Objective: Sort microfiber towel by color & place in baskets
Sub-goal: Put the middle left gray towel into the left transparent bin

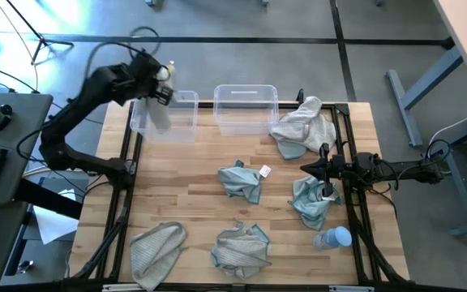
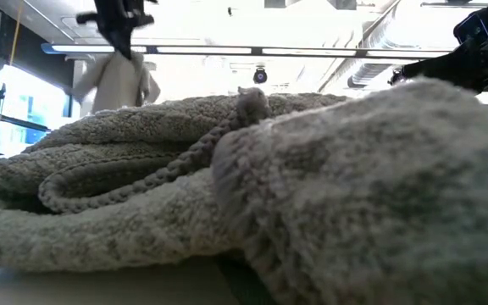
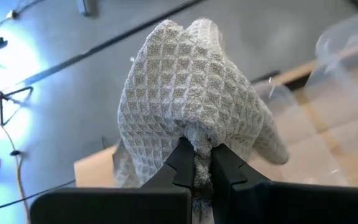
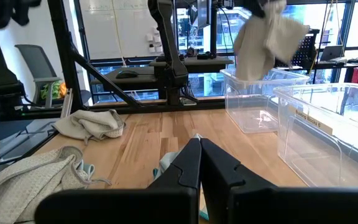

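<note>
My left gripper (image 1: pixel 161 89) is raised above the left clear basket (image 1: pixel 181 122) at the far left of the table, shut on a grey waffle-weave towel (image 1: pixel 159 118) that hangs over the tub. The second basket (image 1: pixel 246 109) stands beside it. My right gripper (image 4: pixel 199 152) is shut and points level toward the table's left, just above a teal towel (image 1: pixel 310 203) near the right edge. Another teal towel (image 1: pixel 242 180) lies mid-table. Grey towels lie at the far right (image 1: pixel 305 126), near left (image 1: pixel 156 247) and near middle (image 1: pixel 240 250). My left gripper pinches a bunched fold of the grey towel (image 3: pixel 196 146) between its two fingers (image 3: pixel 180 163), several layers together. The towel is lifted clear and hangs loose below the gripper (image 2: pixel 121 80), above the left basket.
A small bluish bottle (image 1: pixel 333 238) lies near the right near corner. A grey towel (image 2: pixel 227 186) fills the low view close to the camera. Black frame rails (image 1: pixel 355 219) run along the table's left and right sides. Bare wood shows between the baskets and the near towels.
</note>
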You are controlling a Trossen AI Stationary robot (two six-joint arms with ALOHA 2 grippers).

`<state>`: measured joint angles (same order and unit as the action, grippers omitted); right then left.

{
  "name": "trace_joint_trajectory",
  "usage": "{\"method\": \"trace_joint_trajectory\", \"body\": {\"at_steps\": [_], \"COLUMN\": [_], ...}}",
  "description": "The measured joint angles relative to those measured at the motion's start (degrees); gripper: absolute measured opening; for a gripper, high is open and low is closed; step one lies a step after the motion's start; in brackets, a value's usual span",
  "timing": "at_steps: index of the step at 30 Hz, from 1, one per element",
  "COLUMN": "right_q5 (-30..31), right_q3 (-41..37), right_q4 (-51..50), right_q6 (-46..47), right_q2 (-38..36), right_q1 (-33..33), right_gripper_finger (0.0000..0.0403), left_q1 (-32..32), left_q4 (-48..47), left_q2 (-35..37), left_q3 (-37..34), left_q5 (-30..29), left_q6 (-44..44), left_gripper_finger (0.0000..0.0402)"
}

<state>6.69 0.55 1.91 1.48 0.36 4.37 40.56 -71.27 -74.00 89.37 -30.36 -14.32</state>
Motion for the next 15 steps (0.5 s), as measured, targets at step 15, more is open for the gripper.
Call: {"method": "trace_joint_trajectory", "body": {"at_steps": [15], "right_q5": [0.0], "right_q3": [0.0], "right_q4": [0.0], "right_q6": [0.0], "right_q2": [0.0], "right_q1": [0.0], "right_gripper_finger": [0.0000], "left_q1": [3.7], "left_q4": [10.4], "left_q2": [0.0], "left_q3": [-22.6], "left_q5": [12.5], "left_q6": [-5.3], "left_gripper_finger": [0.0001]}}
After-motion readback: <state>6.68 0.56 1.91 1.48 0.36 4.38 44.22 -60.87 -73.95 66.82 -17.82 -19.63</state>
